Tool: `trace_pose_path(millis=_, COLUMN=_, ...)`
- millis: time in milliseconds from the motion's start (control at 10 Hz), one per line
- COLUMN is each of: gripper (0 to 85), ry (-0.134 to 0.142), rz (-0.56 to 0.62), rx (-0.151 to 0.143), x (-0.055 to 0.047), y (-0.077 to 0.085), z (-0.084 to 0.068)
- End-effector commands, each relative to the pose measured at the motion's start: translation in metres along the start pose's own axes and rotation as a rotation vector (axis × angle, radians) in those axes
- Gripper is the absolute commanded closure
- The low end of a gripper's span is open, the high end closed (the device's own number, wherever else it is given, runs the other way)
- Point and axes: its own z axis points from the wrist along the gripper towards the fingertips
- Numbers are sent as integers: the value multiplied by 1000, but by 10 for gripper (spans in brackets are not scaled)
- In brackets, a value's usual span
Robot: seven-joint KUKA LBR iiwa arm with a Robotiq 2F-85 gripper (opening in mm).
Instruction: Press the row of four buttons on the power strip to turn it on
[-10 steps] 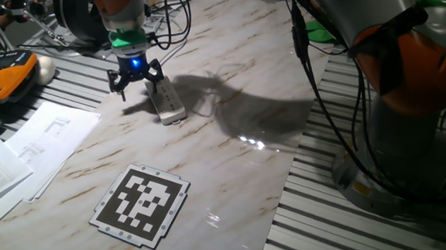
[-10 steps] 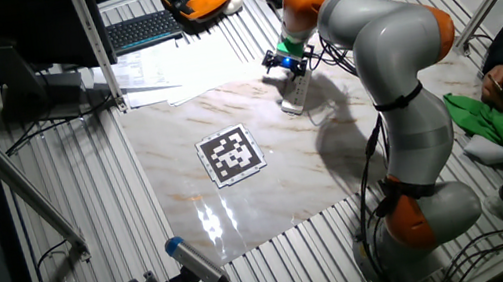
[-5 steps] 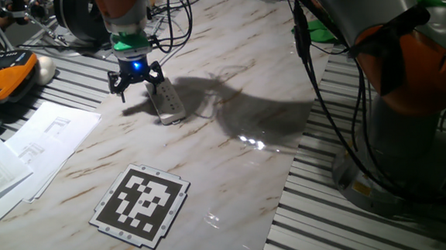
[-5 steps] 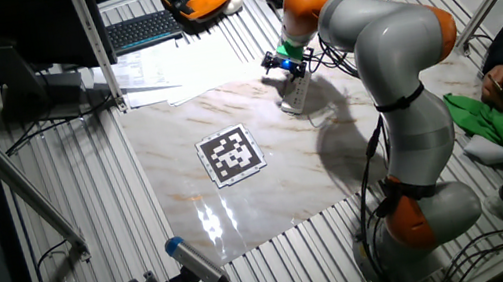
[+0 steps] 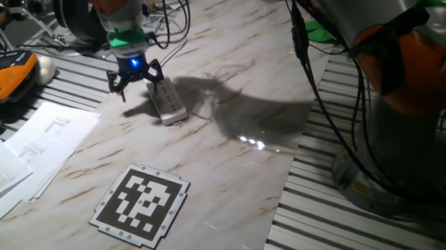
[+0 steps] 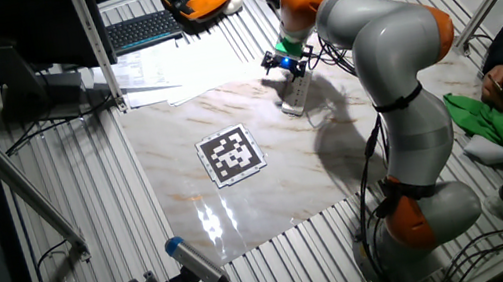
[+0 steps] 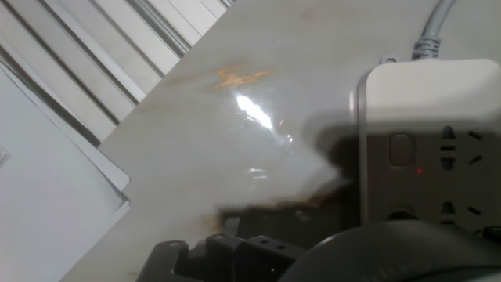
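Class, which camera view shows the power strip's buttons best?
The hand view: one button shows close up on the power strip, beside dark socket holes. In both fixed views the strip is small and white, with no buttons distinguishable.

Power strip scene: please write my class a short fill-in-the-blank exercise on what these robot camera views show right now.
1. The white plastic power strip lies on a ____-patterned tabletop.
2. The black-and-white square marker tag lies ____ from the strip.
3. In the hand view, a small ____ light glows beside a rectangular button.
4. The gripper shows a ____ light.

Missing words: marble; apart; red; blue
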Motion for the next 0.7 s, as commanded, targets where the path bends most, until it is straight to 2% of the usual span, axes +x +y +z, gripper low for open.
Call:
trace_pose_path(millis=0, gripper=0, ry=5, rz=8, rx=2, x=2, y=1, z=-8)
trace_pose_path(millis=100, gripper=0, ry=6, rz=11, rx=6, x=7, y=-1, z=-11)
trace_pose_path(millis=400, gripper=0, ry=-4, rz=22, rx=5, x=23, y=-4, z=-5)
trace_pose_path(millis=600, gripper=0, ry=-14, rz=28, rx=0, x=29, y=-5, z=-1)
